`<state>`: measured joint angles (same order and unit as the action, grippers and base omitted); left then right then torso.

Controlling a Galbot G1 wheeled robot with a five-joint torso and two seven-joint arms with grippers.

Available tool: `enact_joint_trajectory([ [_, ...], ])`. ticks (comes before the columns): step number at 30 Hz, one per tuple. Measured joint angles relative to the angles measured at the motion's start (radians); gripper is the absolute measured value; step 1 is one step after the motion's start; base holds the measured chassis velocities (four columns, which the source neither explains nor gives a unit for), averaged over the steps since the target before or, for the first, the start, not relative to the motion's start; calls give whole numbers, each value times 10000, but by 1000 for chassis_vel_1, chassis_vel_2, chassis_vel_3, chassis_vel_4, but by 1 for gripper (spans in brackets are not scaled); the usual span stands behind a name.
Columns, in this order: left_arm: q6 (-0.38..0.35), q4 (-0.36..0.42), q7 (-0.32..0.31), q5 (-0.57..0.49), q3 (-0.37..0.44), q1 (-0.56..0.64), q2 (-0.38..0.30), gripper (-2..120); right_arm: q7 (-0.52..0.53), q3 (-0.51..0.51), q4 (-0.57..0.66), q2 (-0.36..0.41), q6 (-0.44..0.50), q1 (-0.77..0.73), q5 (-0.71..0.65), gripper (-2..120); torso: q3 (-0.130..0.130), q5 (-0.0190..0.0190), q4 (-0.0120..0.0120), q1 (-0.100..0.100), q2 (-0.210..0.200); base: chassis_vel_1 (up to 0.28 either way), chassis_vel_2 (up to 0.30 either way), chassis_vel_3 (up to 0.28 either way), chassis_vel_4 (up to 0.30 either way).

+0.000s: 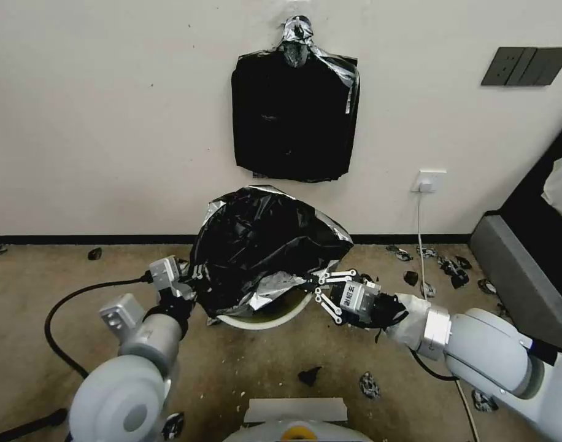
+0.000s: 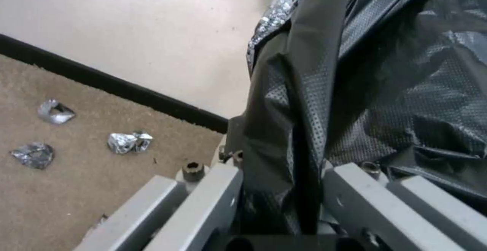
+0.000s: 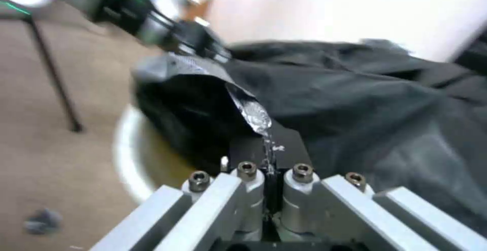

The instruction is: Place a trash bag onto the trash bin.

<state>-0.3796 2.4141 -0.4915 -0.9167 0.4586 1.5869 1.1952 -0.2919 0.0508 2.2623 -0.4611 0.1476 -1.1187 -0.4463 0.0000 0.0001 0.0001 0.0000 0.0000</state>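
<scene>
Head overview; both wrists close on trash bag (image 1: pixel 269 245).

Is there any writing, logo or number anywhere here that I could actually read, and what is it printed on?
White label on the right gripper, head view: dark characters, too small and blurred to read.
Trash bag, trash bin, bundle of bags on the wall, wall socket, dark wall panel: no writing visible.
Nothing here reads legibly.

A: Trash bag (image 1: pixel 265 245) — where was it seen?
B: Glossy black, crinkled, w/ silvery sheen; billowed up over trash bin (image 1: pixel 262 319), mouth partly opened.
A: Bin?
B: Cream-white, round; only front rim was seen, on carpet nr wall.
</scene>
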Motion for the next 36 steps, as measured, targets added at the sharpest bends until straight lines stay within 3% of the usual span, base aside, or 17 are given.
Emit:
enact_joint_trajectory([
  [8,-166,76,-726,-1469,231,-321,-74,3,-2026,92,-151,177,466,-643,-167,0,0,-2,-1,0,0,0,0,0,0],
  [22,-654,439,-1212,-2622,655,-19,-209,3,-1690,456,-2342,-633,635,-534,666,0,0,-1,-1,1,0,0,0,0,0],
  [36,-1962,740,-1769,-3829,715,133,-525,3,-1677,785,-4077,-1349,629,-177,1837,0,0,-1,-2,0,0,0,0,0,0],
])
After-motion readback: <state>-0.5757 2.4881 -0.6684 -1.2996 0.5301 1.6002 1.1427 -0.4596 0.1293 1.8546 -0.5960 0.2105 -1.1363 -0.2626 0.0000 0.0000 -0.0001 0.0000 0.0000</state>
